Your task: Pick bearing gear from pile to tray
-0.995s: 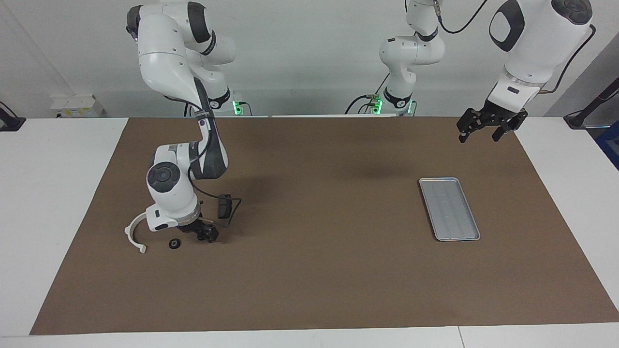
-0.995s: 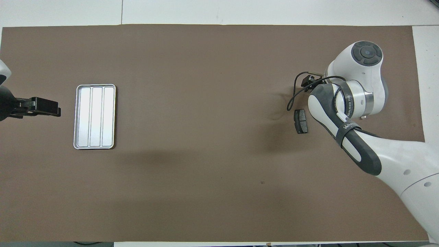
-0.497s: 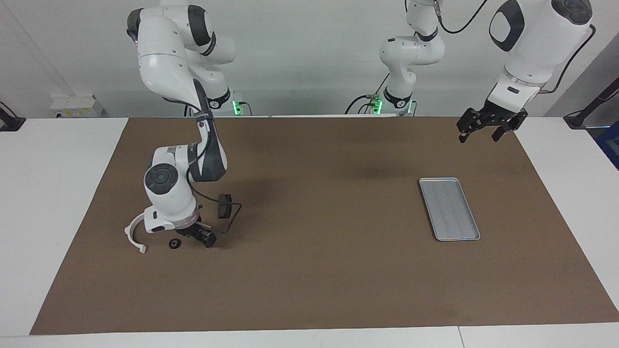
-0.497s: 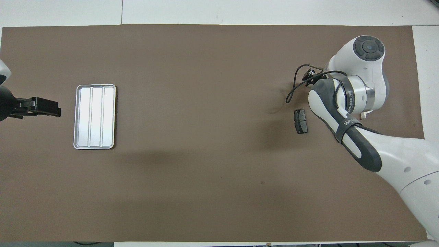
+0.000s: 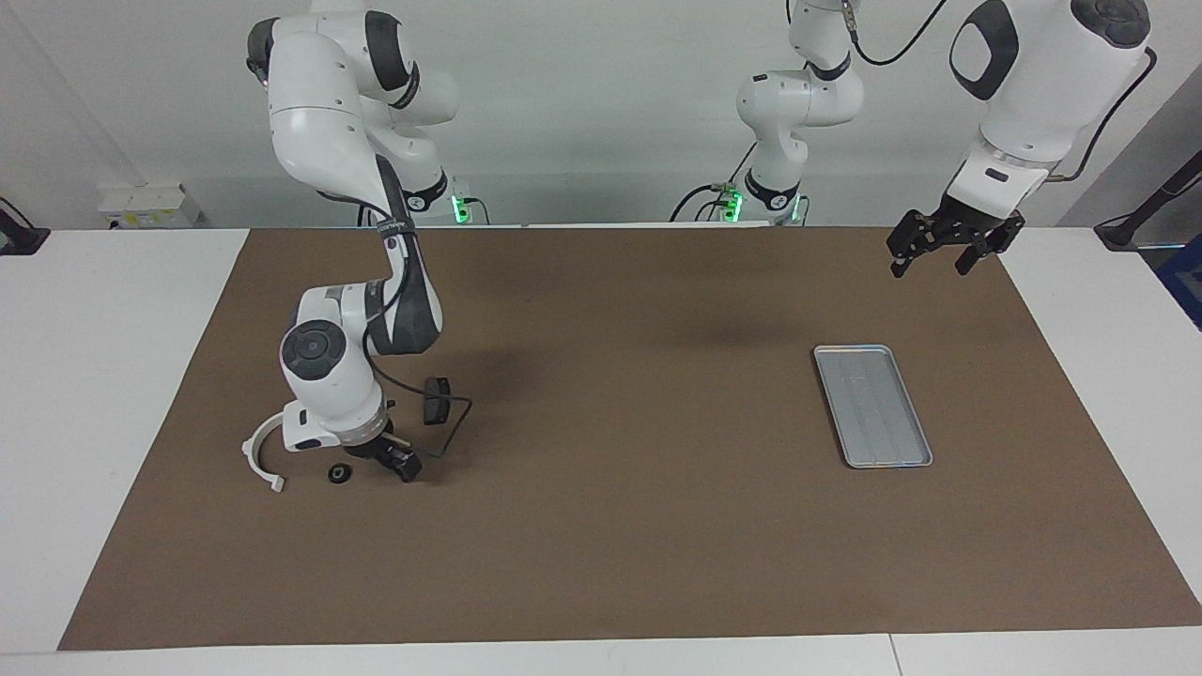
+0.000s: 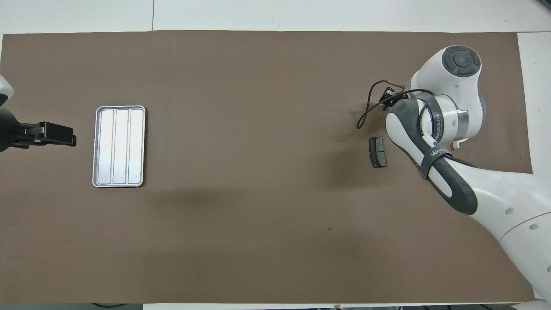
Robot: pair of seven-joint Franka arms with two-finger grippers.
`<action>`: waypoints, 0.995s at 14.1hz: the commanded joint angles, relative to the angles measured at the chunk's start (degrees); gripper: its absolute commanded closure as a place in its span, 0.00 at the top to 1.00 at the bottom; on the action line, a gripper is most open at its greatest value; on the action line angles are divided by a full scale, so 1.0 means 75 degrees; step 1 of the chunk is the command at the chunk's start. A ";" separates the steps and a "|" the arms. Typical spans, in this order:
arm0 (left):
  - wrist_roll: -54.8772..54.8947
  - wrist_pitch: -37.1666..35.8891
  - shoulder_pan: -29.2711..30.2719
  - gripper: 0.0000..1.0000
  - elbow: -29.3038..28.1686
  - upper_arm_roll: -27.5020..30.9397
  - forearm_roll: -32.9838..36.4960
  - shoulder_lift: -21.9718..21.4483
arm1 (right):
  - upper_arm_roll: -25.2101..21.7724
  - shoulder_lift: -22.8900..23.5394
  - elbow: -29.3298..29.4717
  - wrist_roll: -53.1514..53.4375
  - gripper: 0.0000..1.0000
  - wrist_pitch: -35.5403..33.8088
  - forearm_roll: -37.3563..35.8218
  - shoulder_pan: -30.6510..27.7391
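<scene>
Right end effector (image 5: 399,462) shifted slightly toward ring (image 5: 339,473), now low just beside it; grip state not discernible. Ring ungrasped. Tray (image 5: 872,405) empty. Left end effector (image 5: 944,246) open, waiting.

A white tabletop (image 5: 113,376) is covered over most of its surface by a large rectangular brown mat (image 5: 610,526). A small white box (image 5: 150,205) is seen against the wall near the right arm's end of the tabletop.
</scene>
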 commanded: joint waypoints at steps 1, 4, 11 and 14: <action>0.0060 0.0069 -0.0002 1.00 -0.0217 0.0021 -0.0126 -0.0193 | 0.0045 0.0073 0.0148 0.0112 0.62 -0.0134 0.0125 -0.0031; 0.0060 0.0069 -0.0002 1.00 -0.0217 0.0021 -0.0114 -0.0193 | 0.0045 0.0073 0.0149 0.0135 0.42 -0.0158 0.0206 -0.0031; 0.0060 0.0069 -0.0002 1.00 -0.0217 0.0021 -0.0114 -0.0193 | 0.0056 0.0062 0.0148 0.0405 0.00 -0.0438 0.0348 0.0075; 0.0060 0.0069 -0.0002 1.00 -0.0217 0.0021 -0.0126 -0.0193 | 0.0056 0.0003 0.0172 0.0323 0.00 -0.0544 0.0301 0.0075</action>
